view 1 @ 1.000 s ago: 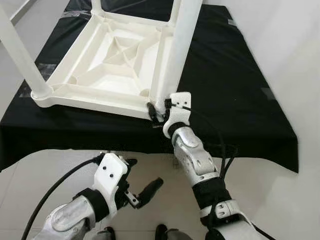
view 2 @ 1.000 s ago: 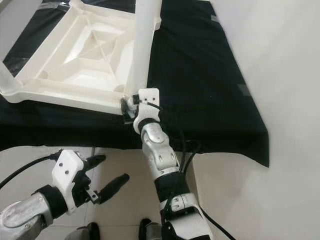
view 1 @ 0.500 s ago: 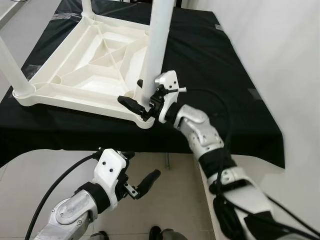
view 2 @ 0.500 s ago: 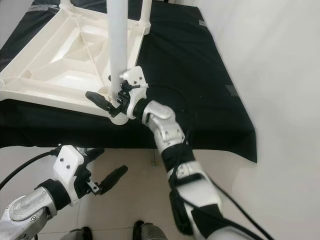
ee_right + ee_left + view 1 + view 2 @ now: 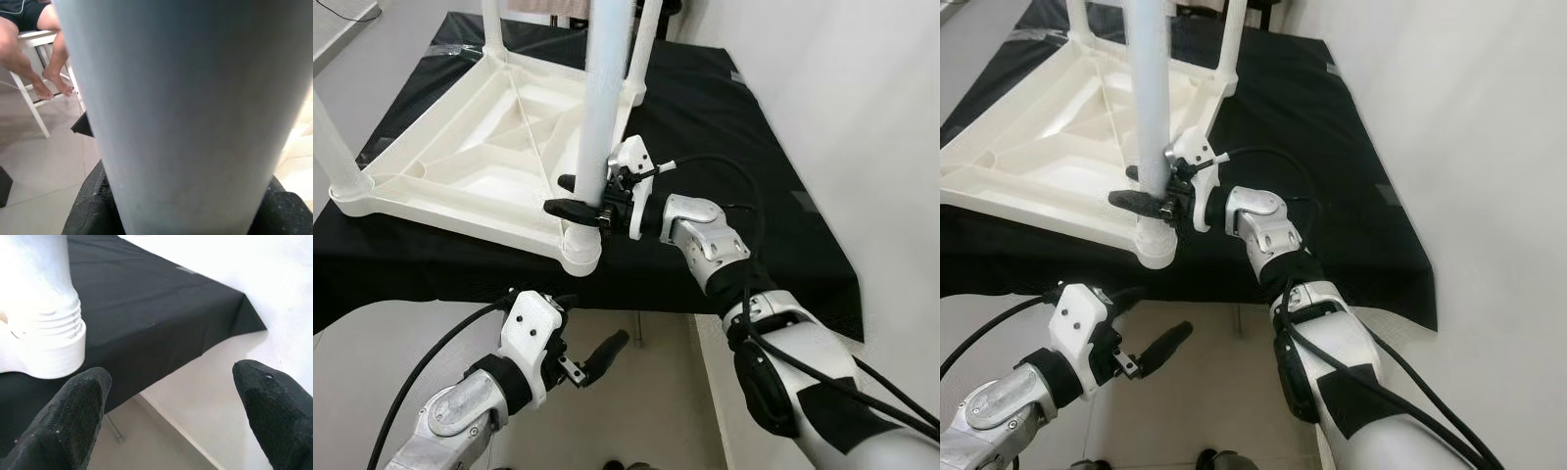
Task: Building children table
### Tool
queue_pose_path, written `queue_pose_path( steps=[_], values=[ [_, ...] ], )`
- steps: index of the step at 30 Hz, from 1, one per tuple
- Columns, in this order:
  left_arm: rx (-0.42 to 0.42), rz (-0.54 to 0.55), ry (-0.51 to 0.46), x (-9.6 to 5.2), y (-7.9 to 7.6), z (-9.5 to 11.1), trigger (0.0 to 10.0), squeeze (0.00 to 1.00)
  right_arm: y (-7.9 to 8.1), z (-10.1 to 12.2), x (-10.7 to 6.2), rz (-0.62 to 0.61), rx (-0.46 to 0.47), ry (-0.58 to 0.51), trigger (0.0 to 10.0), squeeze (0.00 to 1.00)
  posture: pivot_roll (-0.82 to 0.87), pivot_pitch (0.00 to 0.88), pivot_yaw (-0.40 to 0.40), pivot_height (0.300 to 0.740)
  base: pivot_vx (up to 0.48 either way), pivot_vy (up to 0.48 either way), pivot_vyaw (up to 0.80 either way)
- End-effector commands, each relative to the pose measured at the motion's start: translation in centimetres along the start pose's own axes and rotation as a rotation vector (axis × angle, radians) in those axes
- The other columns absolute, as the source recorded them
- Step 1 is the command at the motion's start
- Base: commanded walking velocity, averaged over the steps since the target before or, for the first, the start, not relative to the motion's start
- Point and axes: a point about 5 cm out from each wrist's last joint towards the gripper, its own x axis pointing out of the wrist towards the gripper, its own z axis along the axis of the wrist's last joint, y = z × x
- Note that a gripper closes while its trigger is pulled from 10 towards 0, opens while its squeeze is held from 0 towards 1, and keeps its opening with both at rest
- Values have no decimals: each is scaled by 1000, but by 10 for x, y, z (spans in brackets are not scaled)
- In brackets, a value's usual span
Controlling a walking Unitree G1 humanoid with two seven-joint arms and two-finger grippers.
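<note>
Left eye view, nearest item: left gripper (image 5: 592, 357), fingers spread and holding nothing, held in front of the table edge above pale floor tiles. Next: black cloth (image 5: 754, 196) covering a work surface. On it, white children's table (image 5: 489, 166), inverted, underside ribs upward. Near corner socket (image 5: 579, 250) carries an upright white leg (image 5: 602, 98); right gripper (image 5: 579, 196) is clamped around that leg just above the socket. Further legs stand at the left and far corners. Right wrist view adds: leg (image 5: 186, 112) between black fingers (image 5: 93, 215); beyond, a seated person's bare legs (image 5: 29, 58) on a white chair. No writing legible.
</note>
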Motion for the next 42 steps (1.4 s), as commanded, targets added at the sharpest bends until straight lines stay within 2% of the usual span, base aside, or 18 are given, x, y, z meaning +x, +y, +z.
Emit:
queue_pose_path(
  steps=[1,5,8,10,12,13,14,15,17,25,26,27,31,32,38,39,40,42],
  values=[
    [-24,1,-11,-1,-1,-2,10000,0,0,-4,-1,24,16,14,0,0,92,92,-186,740,0,0,0],
    [-26,4,-15,-1,0,-2,10000,0,-2,-6,-4,12,18,20,0,0,87,92,-184,740,0,0,0],
    [-28,17,-19,-3,1,-2,10000,0,-9,-24,-15,-162,44,81,0,0,65,91,-191,740,0,0,0],
    [-38,56,-26,-7,3,-3,10000,0,-22,-59,-36,-610,74,246,0,0,62,91,-195,740,0,0,0],
    [-46,77,-31,-8,5,-4,10000,0,-26,-74,-50,-862,61,339,0,0,62,91,-195,740,0,0,0],
    [-46,77,-31,-8,5,-4,10000,0,-26,-74,-50,-862,61,339,0,0,62,91,-195,740,0,0,0],
    [-48,112,-38,-9,8,-3,10000,0,3,-92,-38,-920,153,291,0,0,60,97,-165,740,0,0,0],
    [-48,112,-38,-9,8,-3,10000,0,3,-92,-38,-920,153,291,0,0,60,97,-165,740,0,0,0],
    [-45,153,-42,-8,14,-3,10000,0,29,-101,-35,-1004,260,214,0,0,63,83,-160,740,0,0,0],
    [-29,256,-30,-3,29,-9,10000,0,0,-78,-17,-982,174,180,0,0,69,43,-175,740,0,0,0],
    [-11,275,-30,-2,30,-9,10000,0,1,-76,-12,-987,183,184,1569,0,71,42,-175,740,0,0,0],
    [-1,303,-24,-2,32,-10,10000,0,2,-73,-7,-969,167,199,10000,0,79,37,-176,740,0,0,0],
    [0,337,-14,-2,36,-12,10000,0,6,-69,-6,-969,157,208,10000,0,85,33,-178,740,0,0,0],
    [-5,368,-4,-3,39,-13,10000,0,6,-67,-6,-946,160,201,10000,1000,89,32,-179,740,0,0,0],
    [-77,379,56,-4,40,-21,10000,0,-1,-52,3,-740,238,61,10000,1000,95,26,-181,740,0,0,0],
    [-61,354,69,-3,37,-23,10000,0,-2,-44,5,-641,223,15,10000,208,97,28,-182,740,0,0,0],
    [-45,340,74,-4,35,-24,10000,0,-1,-37,7,-542,208,-23,10000,0,98,28,-181,740,0,0,0],
    [-28,336,70,-4,33,-24,10000,0,0,-31,8,-414,177,-44,10000,0,104,25,-186,740,0,0,0]
  ],
)
